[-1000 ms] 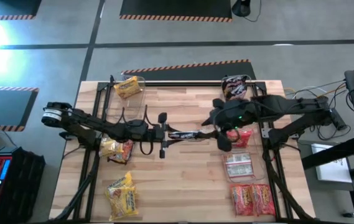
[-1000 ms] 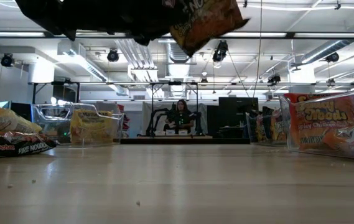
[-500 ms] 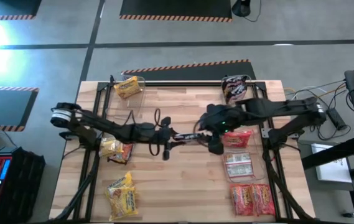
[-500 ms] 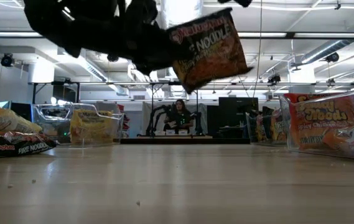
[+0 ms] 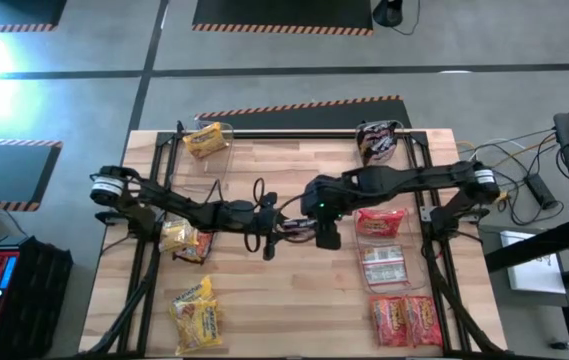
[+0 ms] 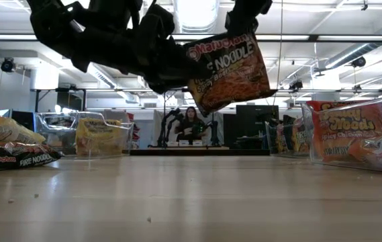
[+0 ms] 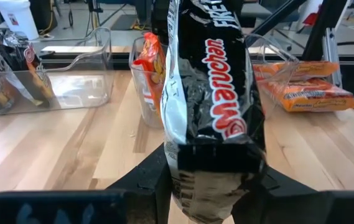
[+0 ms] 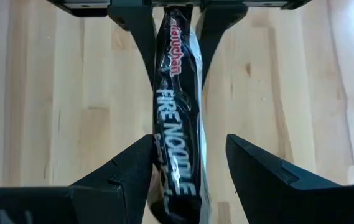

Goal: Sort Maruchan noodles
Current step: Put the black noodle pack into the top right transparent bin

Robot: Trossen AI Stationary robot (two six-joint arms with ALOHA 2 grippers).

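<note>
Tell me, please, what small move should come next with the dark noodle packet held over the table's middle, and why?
Probably close the right end effector on the dark Fire Noodle packet: its fingers stand open on either side, while the left end effector grips the other end.

In the high view the dark crinkly plastic noodle packet [image 5: 299, 222] is almost wholly covered by the two arms meeting mid-worktop. In the low view both arms run off the top edge. The left wrist view cuts the packet [image 7: 211, 106] at top and bottom; small print on the packets in the clear bins is unreadable
</note>
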